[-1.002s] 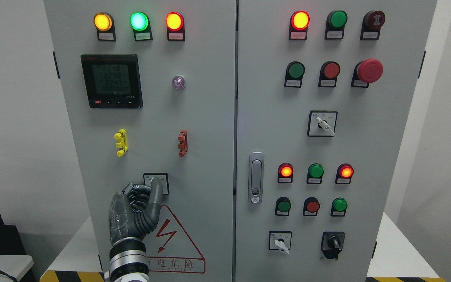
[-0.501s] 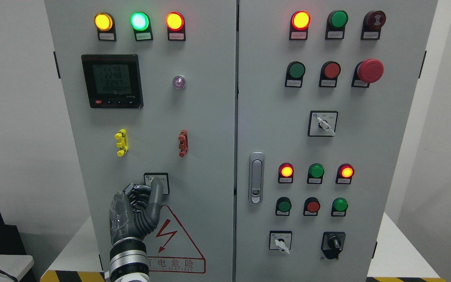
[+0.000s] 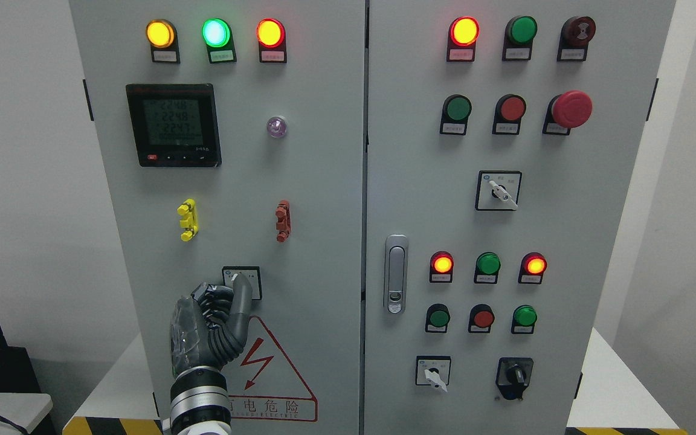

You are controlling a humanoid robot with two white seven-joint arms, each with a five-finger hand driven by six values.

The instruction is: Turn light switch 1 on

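Reaching up with my left robot hand, I have most fingers curled together against the palm and one dark grey finger stretched upward. Its tip lies over the small square rotary switch with the white label plate on the left door of the grey metal cabinet. I judge this to be light switch 1. A little of its pale knob shows just beside my fingertip, but I cannot tell if I really touch it, and nothing is clamped in the hand. My right robot hand is not in view.

To the right of my hand is the red warning triangle with a lightning sign. Above the switch are a yellow clip and a red clip, well apart from each other.

The step in hand seems to be the contact with the knob, before turning. The next move calls for a firm sideways push on the knob's edge, or a pinch with a second finger, because one fingertip may slip off such a small lever.
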